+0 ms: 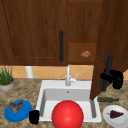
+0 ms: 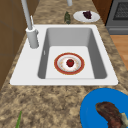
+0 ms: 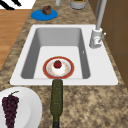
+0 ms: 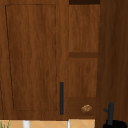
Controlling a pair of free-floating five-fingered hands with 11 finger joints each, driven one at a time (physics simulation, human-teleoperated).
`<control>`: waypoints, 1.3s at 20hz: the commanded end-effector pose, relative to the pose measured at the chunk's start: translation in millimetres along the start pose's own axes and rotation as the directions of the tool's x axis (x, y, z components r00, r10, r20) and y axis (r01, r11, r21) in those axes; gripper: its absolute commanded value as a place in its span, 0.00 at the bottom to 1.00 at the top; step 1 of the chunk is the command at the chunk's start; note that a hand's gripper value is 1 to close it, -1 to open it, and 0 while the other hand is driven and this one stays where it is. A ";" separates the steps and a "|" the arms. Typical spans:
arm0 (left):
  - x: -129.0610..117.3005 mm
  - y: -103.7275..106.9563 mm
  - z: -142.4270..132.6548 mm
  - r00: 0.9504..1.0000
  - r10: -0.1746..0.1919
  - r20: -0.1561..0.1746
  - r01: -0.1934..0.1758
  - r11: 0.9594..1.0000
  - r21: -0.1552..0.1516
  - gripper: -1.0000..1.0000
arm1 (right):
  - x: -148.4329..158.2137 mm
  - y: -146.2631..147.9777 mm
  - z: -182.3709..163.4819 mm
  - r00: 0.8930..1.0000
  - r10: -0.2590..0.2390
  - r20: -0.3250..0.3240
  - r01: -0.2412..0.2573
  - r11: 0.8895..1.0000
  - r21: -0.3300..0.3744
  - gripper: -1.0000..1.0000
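- My right hand (image 1: 113,78) has its fingers curled round the open door's handle (image 1: 107,72), a bar standing upright on the cabinet door (image 1: 110,37) swung out above the sink's right.
- My left hand (image 1: 34,116) hangs low by the blue plate (image 1: 11,115), fingers curled, well apart from that handle.

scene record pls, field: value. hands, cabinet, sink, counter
right hand: curled round the open door's handle
left hand: at the sink's front left corner
cabinet: right door swung open, left door shut, small brown item on the shelf
sink: red-rimmed plate with a strawberry
counter: blue plate, grapes on a white plate, green bottle, potted plant
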 end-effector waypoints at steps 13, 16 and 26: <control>0.0 0.0 0.0 1.000 0.000 0.000 0.000 1.000 0.000 0.50 | -12.6 -93.3 -5.4 0.999 0.034 0.028 -0.036 0.994 0.107 1.00; 0.0 0.0 0.0 1.000 0.000 0.000 0.000 1.000 0.000 0.50 | -13.7 -110.6 -5.4 0.998 0.043 0.037 -0.048 0.990 0.133 1.00; 0.0 0.0 0.0 1.000 0.000 0.000 0.000 1.000 0.000 0.50 | -17.8 -172.0 -8.9 0.993 0.084 0.088 -0.100 0.974 0.204 1.00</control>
